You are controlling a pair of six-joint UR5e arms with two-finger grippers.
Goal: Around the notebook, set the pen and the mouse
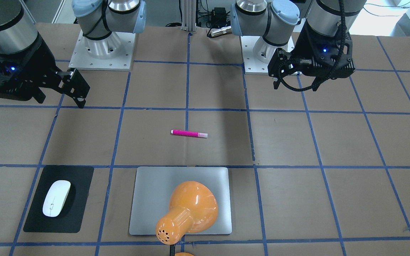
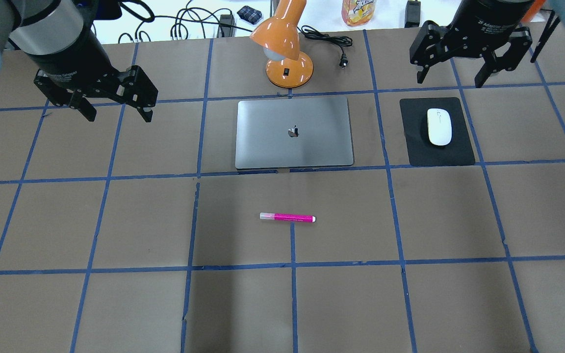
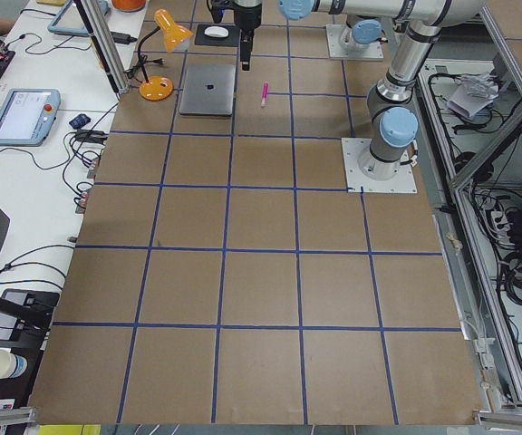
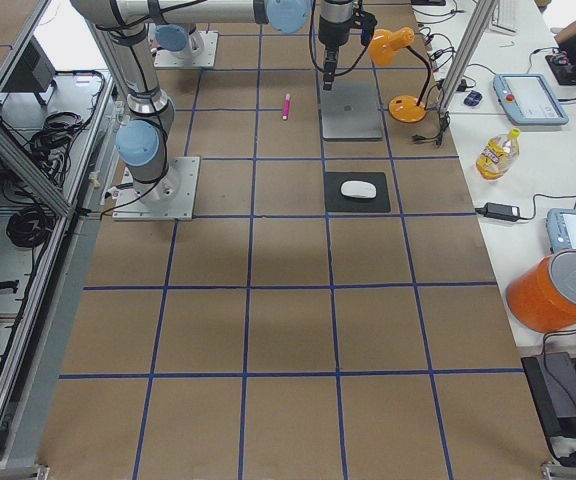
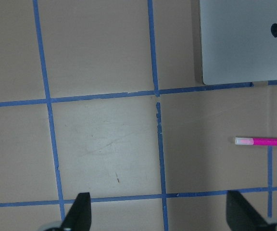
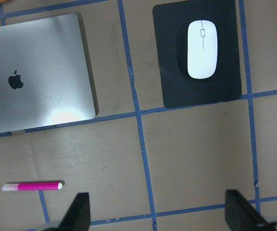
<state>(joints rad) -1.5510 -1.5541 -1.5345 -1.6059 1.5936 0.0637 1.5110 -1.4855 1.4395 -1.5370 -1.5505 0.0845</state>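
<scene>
The silver-grey notebook (image 2: pixel 294 132) lies closed and flat at the table's far middle. A magenta pen (image 2: pixel 287 217) rests on the brown paper nearer the robot than the notebook, apart from it. The white mouse (image 2: pixel 439 126) sits on a black mat (image 2: pixel 436 152) to the notebook's right. My left gripper (image 2: pixel 114 108) hangs open above the table left of the notebook, holding nothing. My right gripper (image 2: pixel 451 77) hangs open well short of the mouse, also empty. The left wrist view shows the pen (image 5: pixel 263 141) and the notebook's corner (image 5: pixel 239 43); the right wrist view shows the mouse (image 6: pixel 202 49).
An orange desk lamp (image 2: pixel 285 44) stands just behind the notebook, its cord trailing right. Blue tape lines grid the brown table cover. Beyond the far edge lie cables and a drink bottle (image 2: pixel 358 11). Both robot bases (image 1: pixel 101 46) stand at the near side.
</scene>
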